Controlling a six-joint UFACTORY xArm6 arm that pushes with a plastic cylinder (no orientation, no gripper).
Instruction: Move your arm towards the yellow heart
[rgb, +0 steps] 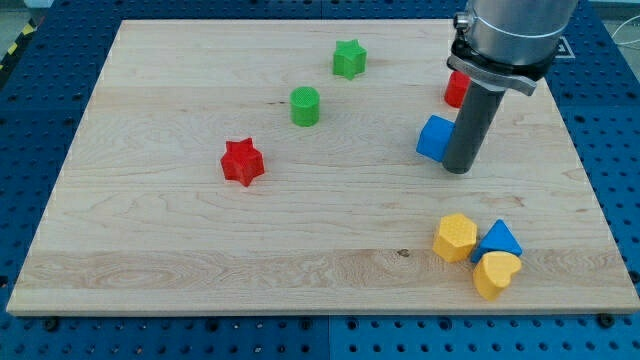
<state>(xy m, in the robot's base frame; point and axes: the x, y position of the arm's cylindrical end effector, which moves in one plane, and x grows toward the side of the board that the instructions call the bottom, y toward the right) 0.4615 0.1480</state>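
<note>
The yellow heart (496, 274) lies near the view's bottom right, touching a blue triangle (499, 241) above it and close to a yellow hexagon (455, 237) at its upper left. My tip (457, 168) rests on the board well above this group, just right of a blue cube (434, 138). The rod rises to the grey arm body at the view's top right.
A red block (456, 89) sits partly hidden behind the rod near the top right. A green star (349, 59) and a green cylinder (305, 106) lie at the top centre. A red star (242, 162) lies left of centre. The wooden board (150, 250) sits on a blue perforated table.
</note>
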